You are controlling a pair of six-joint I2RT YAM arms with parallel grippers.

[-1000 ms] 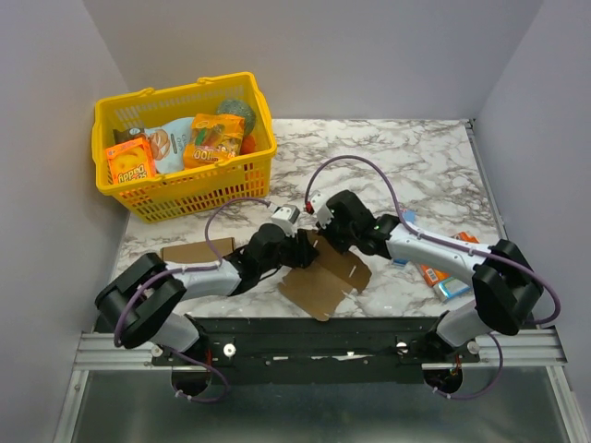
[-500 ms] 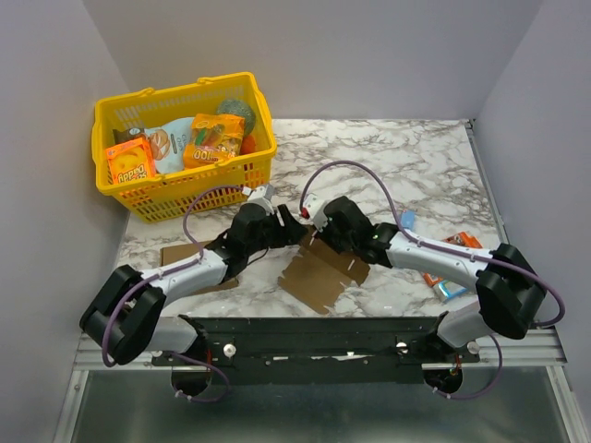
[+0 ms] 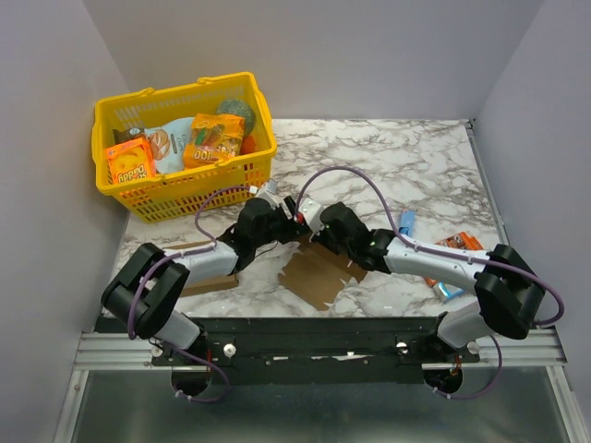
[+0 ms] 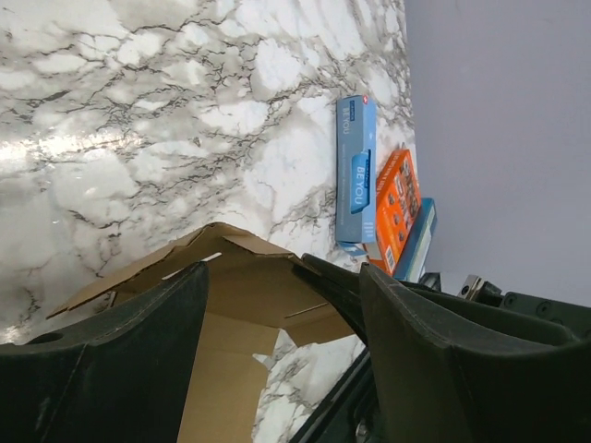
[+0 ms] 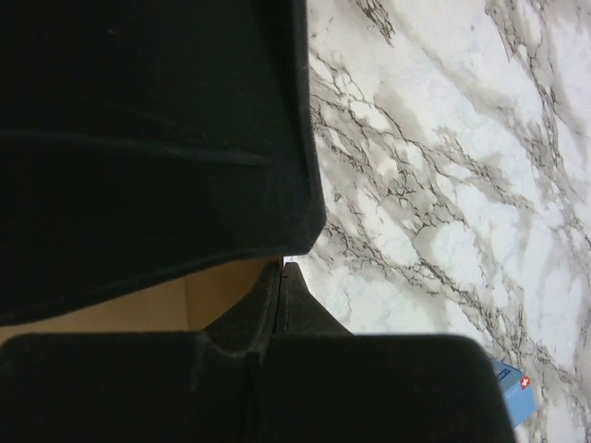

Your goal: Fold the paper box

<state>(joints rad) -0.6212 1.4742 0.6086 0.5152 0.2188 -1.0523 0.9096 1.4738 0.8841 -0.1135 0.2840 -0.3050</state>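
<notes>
Brown cardboard, thin and matt, forms the paper box (image 3: 319, 277), which lies at the near centre of the marble table (image 3: 416, 157), between the two arms and well apart from the yellow basket (image 3: 194, 189). The sheet is tilted, its far edge up off the table. The overhead view shows a notched, tabbed near-right edge. The left wrist view shows one flap lifted into a shallow peak along a crease, with further score lines and a slit on the panel below.

Progress, as judged from these views, is early: one flap is partly raised, no walls stand, no tabs are locked, and nearly all the folding is left to do.

The left gripper (image 4: 282, 277) hangs over the raised flap with its dark fingers spread apart, the cardboard showing in the gap and neither pad visibly pressing it. The right gripper (image 5: 282, 269) has its fingers closed tip to tip at the far edge of the sheet. No cardboard is visible between the tips, so a pinch cannot be confirmed.

A second, plain cardboard rectangle (image 3: 212, 280) lies partly under the left arm. A glossy blue carton (image 4: 355, 171) and an orange packet (image 4: 395, 208) lie just beside each other at the right. The basket is rigid perforated plastic and holds printed snack packs. The table is white, veined in grey, and reflective.
</notes>
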